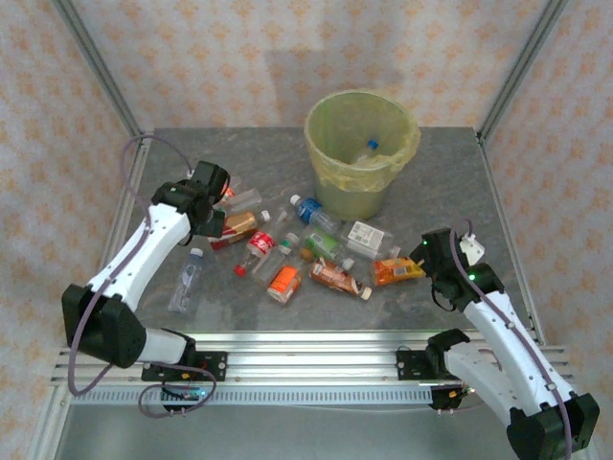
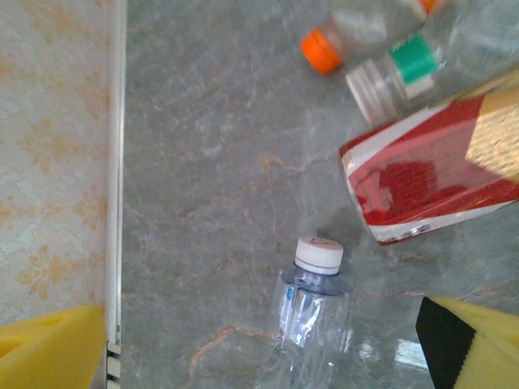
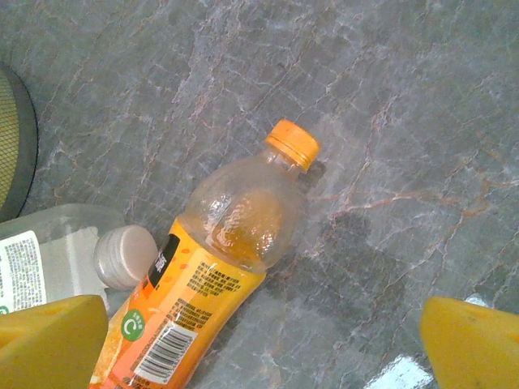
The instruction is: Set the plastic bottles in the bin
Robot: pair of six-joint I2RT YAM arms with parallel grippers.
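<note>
- Yellow-padded right claw (image 3: 268, 348) spread wide over an orange-capped bottle (image 3: 235, 243) lying on the grey desk (image 3: 405, 121); nothing pinched.
- Same for left claw (image 2: 259, 356): spread, above a white-capped clear bottle (image 2: 312, 316), with a red-labelled bottle (image 2: 430, 178) near.
- Other plastic bottles (image 1: 259, 247) lie scattered mid-desk.
- Pale green bin (image 1: 335, 177) upright at far side; one blue-capped bottle (image 1: 369, 150) inside, it seems.

Walled in by pale wallpaper (image 1: 287, 57) with faint orange florets (soft shadow mid-wall), cornered by aluminium posts (image 1: 96, 67), floored with a grey, orange-veined marbled tabletop (image 1: 450, 192), edged by aluminium rails (image 1: 316, 359).
</note>
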